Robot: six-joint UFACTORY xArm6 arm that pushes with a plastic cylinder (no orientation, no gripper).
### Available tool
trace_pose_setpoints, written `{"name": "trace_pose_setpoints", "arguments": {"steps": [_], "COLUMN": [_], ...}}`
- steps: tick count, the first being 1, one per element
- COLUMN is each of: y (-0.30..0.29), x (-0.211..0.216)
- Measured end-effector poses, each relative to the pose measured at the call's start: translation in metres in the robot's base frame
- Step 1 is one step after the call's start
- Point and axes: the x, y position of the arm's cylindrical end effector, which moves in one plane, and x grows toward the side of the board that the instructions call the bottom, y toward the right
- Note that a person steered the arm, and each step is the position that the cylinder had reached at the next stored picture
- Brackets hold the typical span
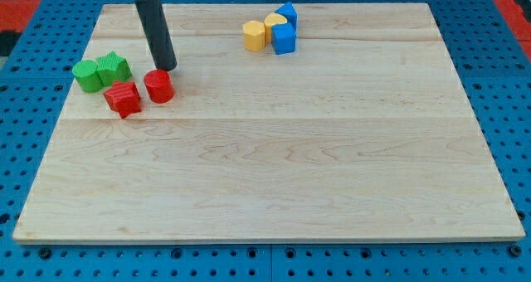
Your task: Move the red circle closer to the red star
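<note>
The red circle (158, 86) stands on the wooden board at the view's upper left. The red star (123, 98) lies just to its left and slightly lower, a narrow gap between them. My tip (167, 68) rests on the board just above and slightly right of the red circle, close to it or touching its top edge.
A green circle (86, 75) and a green star (114, 67) sit together left of and above the red star. Near the view's top centre, a yellow hexagon (255, 35), another yellow block (275, 23) and two blue blocks (284, 38) (287, 14) cluster together.
</note>
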Motion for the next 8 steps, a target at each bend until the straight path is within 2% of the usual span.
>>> {"name": "trace_pose_setpoints", "arguments": {"steps": [3,8], "y": [0.018,-0.012], "x": [0.014,0.027]}}
